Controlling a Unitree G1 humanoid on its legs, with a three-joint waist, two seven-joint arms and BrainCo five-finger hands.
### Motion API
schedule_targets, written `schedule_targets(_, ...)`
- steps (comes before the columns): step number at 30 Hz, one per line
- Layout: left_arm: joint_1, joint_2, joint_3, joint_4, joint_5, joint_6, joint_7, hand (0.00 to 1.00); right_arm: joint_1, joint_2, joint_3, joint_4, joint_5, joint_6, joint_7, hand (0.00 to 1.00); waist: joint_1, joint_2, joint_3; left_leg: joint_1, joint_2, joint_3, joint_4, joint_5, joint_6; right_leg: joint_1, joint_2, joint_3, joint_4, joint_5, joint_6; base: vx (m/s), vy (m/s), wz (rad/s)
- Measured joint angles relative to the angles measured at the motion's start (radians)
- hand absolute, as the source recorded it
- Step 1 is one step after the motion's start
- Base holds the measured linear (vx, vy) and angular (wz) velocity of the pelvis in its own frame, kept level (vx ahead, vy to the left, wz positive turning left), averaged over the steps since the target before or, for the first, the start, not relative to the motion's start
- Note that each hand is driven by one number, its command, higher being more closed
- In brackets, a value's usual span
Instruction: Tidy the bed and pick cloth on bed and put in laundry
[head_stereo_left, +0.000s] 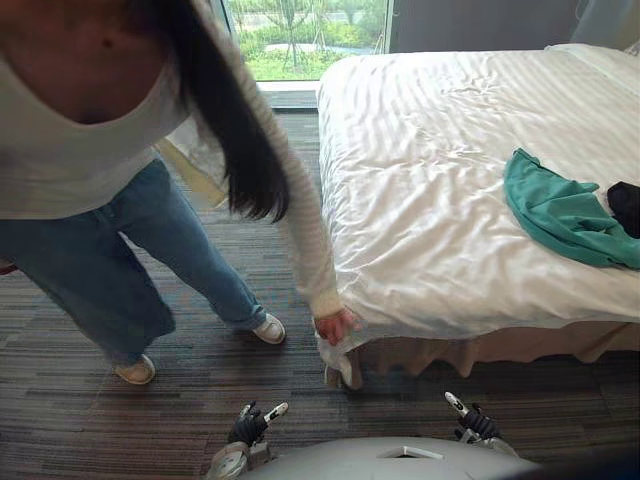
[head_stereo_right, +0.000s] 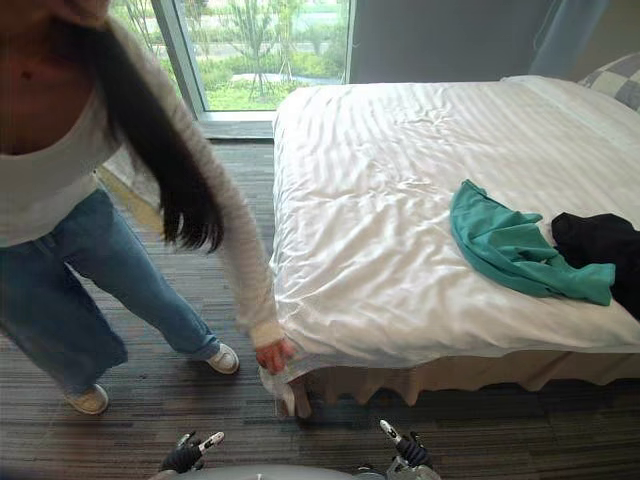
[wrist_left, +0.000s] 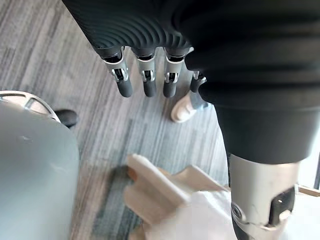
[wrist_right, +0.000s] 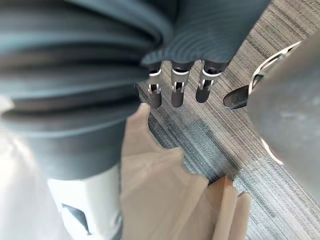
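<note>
Teal cloth (head_stereo_left: 560, 215) on bed (head_stereo_left: 430, 180); left hand (head_stereo_left: 248, 428), right hand (head_stereo_left: 475, 422): fingers (wrist_left: 145, 82) straight, empty.

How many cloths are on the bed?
2: a teal cloth on the bed's right part, and a black cloth just right of it, cut off at the view's edge. More may lie beyond.

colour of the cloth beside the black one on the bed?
Plain teal-green cloth; clearest in the right eye view.
</note>
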Motion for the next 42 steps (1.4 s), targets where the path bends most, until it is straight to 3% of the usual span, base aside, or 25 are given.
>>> schedule_targets(21, -0.019, 0.006, -0.005, 0.037, -0.076, 0.005, -0.028, 0.0, -0.009, -0.002, 0.021, 0.014, 0.0, -0.011, -0.04, 0.0, 0.005, -0.011, 0.009, 0.008, -0.002, 0.002, 0.001, 0.0, 0.001, 0.005, 0.003, 0.002, -0.001, 0.001, 0.001, 0.0, -0.001, 0.0)
schedule_targets(28, -0.025, 0.006, 0.002, 0.035, -0.122, -0.02, -0.013, 0.0, -0.009, -0.001, 0.02, 0.013, 0.0, -0.02, -0.04, 0.0, 0.007, -0.008, 0.012, 0.008, -0.001, 0.003, 0.001, -0.001, -0.001, 0.005, 0.004, 0.003, -0.001, 0.001, 0.001, 0.0, 0.0, 0.0)
schedule_targets(32, -0.034, 0.012, 0.01, -0.048, -0.229, -0.052, 0.033, 0.0, -0.01, -0.001, 0.016, 0.013, 0.0, -0.015, -0.035, 0.0, 0.01, -0.01, 0.026, 0.007, 0.002, 0.002, 0.001, -0.001, -0.001, 0.005, 0.004, 0.002, -0.001, 0.0, 0.0, 0.0, 0.0, 0.0)
schedule_targets(37, -0.094, 0.086, 0.146, -0.219, -0.34, -0.128, 0.099, 0.0, -0.009, -0.004, -0.009, 0.004, 0.0, 0.014, -0.015, 0.0, 0.009, -0.006, 0.028, 0.006, 0.007, 0.001, 0.001, -0.002, -0.004, 0.004, 0.006, 0.0, -0.001, -0.004, -0.005, 0.0, 0.0, 0.0)
schedule_targets(40, -0.131, 0.142, 0.201, -0.282, -0.327, -0.169, 0.176, 0.0, -0.008, -0.012, -0.01, -0.008, 0.0, 0.023, 0.001, 0.0, 0.007, -0.005, 0.027, 0.006, 0.008, 0.001, 0.001, -0.004, -0.005, 0.005, 0.007, -0.002, 0.0, -0.005, -0.004, 0.0, 0.0, 0.0)
schedule_targets(42, -0.162, 0.188, 0.232, -0.324, -0.286, -0.184, 0.268, 0.0, -0.009, -0.015, -0.012, -0.009, 0.0, 0.023, 0.02, 0.0, 0.006, 0.001, 0.028, 0.006, 0.009, 0.003, 0.002, -0.005, -0.007, 0.005, 0.007, -0.006, 0.0, -0.006, -0.004, 0.0, 0.0, 0.0)
